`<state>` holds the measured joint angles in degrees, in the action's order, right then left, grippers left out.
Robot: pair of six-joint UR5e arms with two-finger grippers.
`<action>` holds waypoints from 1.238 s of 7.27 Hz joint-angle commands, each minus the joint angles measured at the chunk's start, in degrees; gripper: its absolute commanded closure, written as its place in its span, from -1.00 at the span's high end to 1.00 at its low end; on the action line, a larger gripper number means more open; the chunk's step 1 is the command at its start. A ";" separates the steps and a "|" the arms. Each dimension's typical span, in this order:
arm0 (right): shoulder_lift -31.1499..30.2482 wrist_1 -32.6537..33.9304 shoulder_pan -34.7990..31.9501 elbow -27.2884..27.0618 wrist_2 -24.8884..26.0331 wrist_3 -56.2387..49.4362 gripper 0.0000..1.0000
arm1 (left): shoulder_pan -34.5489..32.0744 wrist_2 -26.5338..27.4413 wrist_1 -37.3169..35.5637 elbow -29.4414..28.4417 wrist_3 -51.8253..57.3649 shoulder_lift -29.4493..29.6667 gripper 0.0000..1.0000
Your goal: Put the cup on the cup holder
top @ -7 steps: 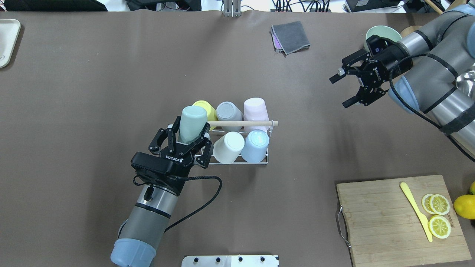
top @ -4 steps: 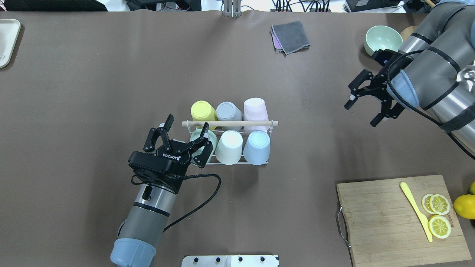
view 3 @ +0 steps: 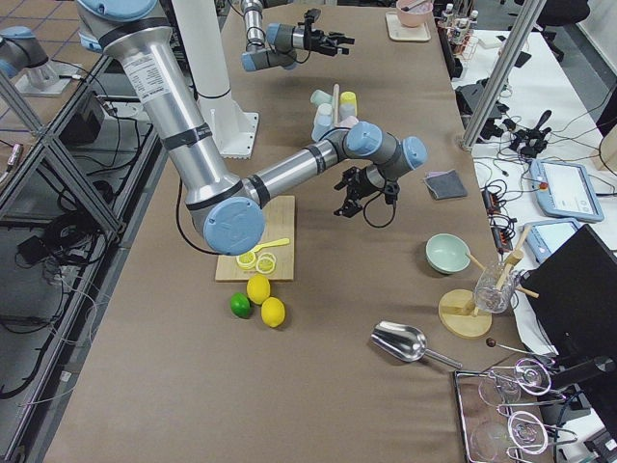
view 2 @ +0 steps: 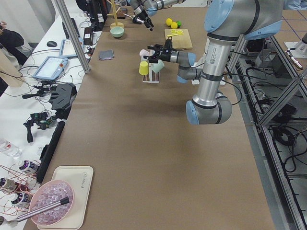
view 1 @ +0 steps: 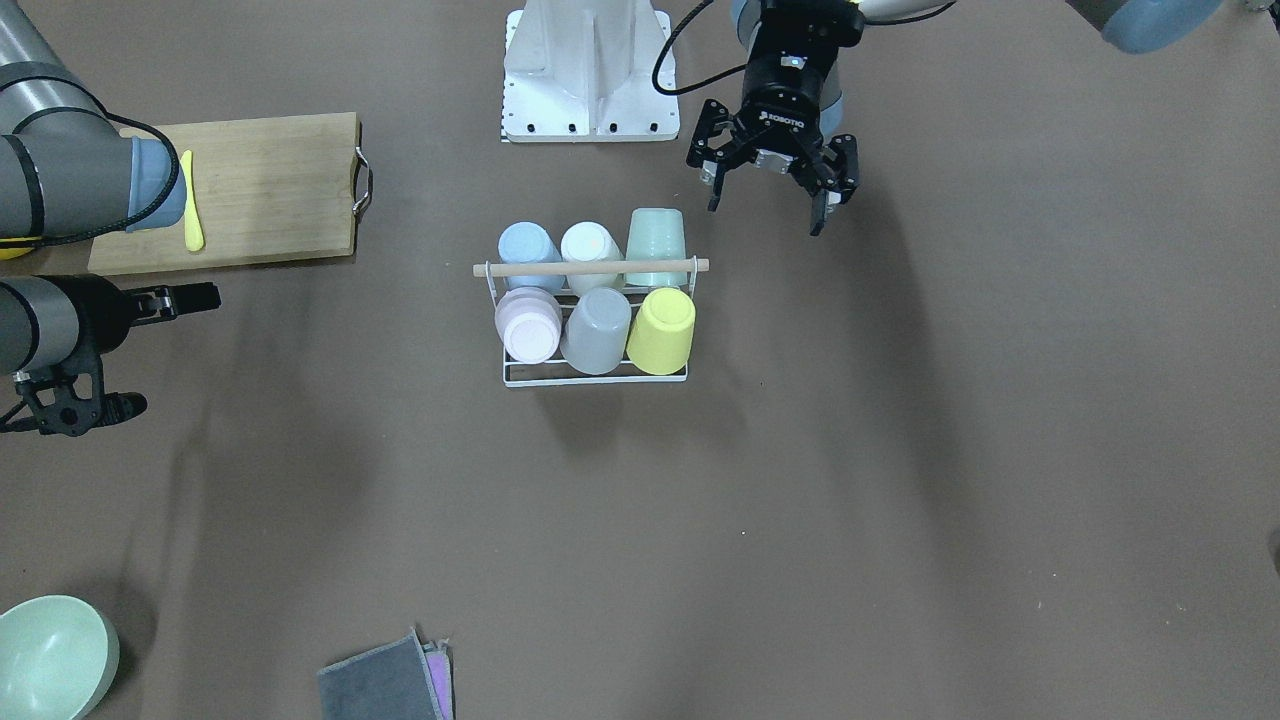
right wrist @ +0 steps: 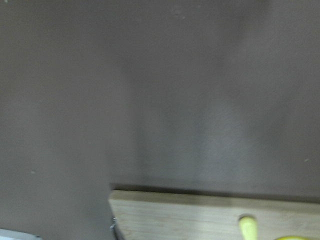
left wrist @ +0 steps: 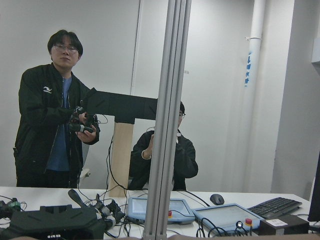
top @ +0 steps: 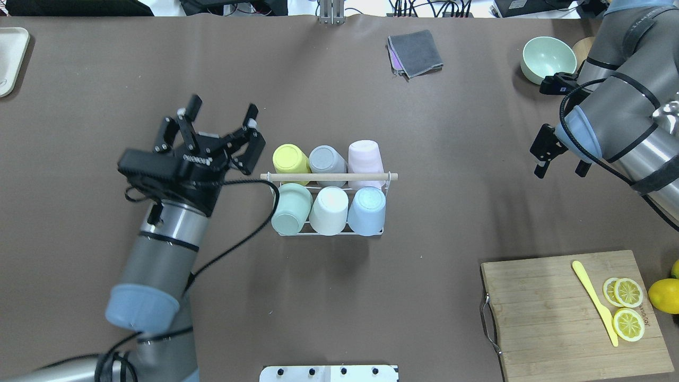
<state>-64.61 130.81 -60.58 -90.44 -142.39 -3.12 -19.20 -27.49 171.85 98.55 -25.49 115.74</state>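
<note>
Table (top: pixel 371 297): brown, cup holder near centre.
Cup holder (top: pixel 329 176): upright, six cups inverted on it.
L gripper (top: pixel 223 114): spread wide, empty, beside the holder's robot-left end, not touching.
R gripper (top: pixel 560 171): partly hidden; looks spread, empty.
Mint cup (top: pixel 290 208): seated in the near-left slot.

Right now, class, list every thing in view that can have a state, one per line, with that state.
cup holder, full: six cups, all upside down
mint cup, upside down on the holder, not gripped
left gripper, open, empty, clear of the holder
right gripper, open, empty
green bowl, upright, empty
cloth, folded
lemon slices, cut, lying flat on the cutting board
whole lemon, uncut
</note>
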 commanded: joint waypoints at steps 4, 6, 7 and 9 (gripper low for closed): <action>-9.46 -20.99 -2.69 0.08 1.52 -2.08 0.90 | -28.12 -12.27 -4.50 0.24 -2.28 -5.34 0.94; -12.54 -21.30 -4.36 -1.66 -0.87 4.51 0.90 | -37.54 -34.56 -9.73 -0.29 -7.52 -10.01 0.94; -14.21 -21.30 -5.76 -2.98 -0.61 5.05 0.83 | -40.79 -40.22 -17.52 -0.29 -12.52 -9.84 0.94; -17.98 -21.39 -8.22 -6.92 0.01 5.05 0.82 | -47.04 -55.14 -28.63 -0.72 -16.34 -10.01 0.95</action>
<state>-79.85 109.49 -67.35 -94.66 -142.69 1.71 -62.36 -73.21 150.08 98.21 -39.48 106.05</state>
